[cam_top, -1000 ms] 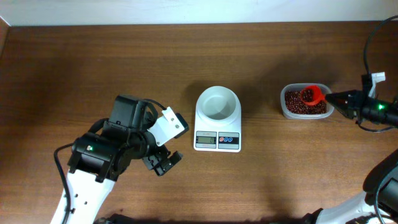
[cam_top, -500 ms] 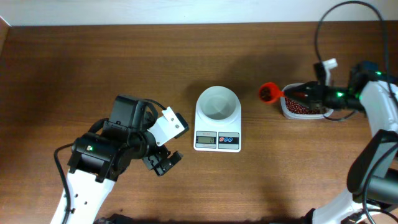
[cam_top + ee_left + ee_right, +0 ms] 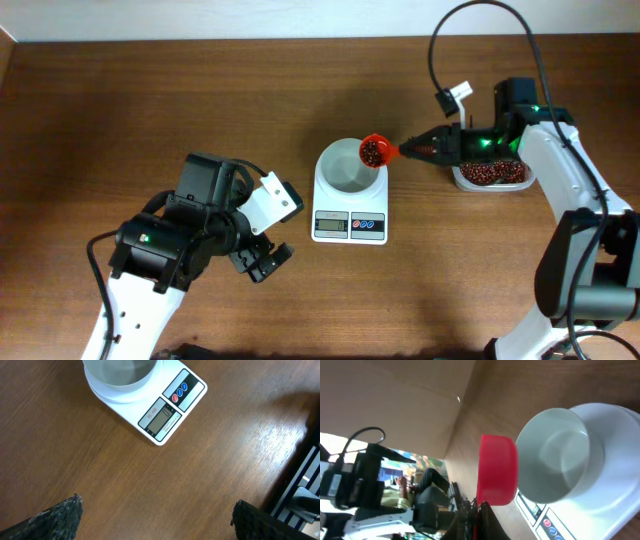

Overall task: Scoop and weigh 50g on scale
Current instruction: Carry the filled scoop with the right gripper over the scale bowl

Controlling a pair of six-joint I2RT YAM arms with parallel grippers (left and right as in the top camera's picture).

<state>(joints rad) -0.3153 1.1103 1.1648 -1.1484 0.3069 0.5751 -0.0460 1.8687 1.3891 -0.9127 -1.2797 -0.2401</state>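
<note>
Above the bowl's [image 3: 343, 172] right rim on the scale [image 3: 349, 227], the right fingers [image 3: 420, 150] pinch the scoop [image 3: 497, 470], loaded with beans [image 3: 373, 151]. The pour should be a slow roll, trickling beans toward the bowl's centre and stopping by the display. The left fingers [image 3: 56, 516] hang spread above the counter [image 3: 150, 100].

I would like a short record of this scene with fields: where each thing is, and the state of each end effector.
scale: on the table, near its centre
bowl: on the scale, no beans seen inside
scoop: filled with beans, at the bowl's rim on the right arm's side
tub: beside the scale, partly hidden by the right arm, more beans inside
right end effector: shut on the scoop's handle
left end effector: open, holds nothing
</note>
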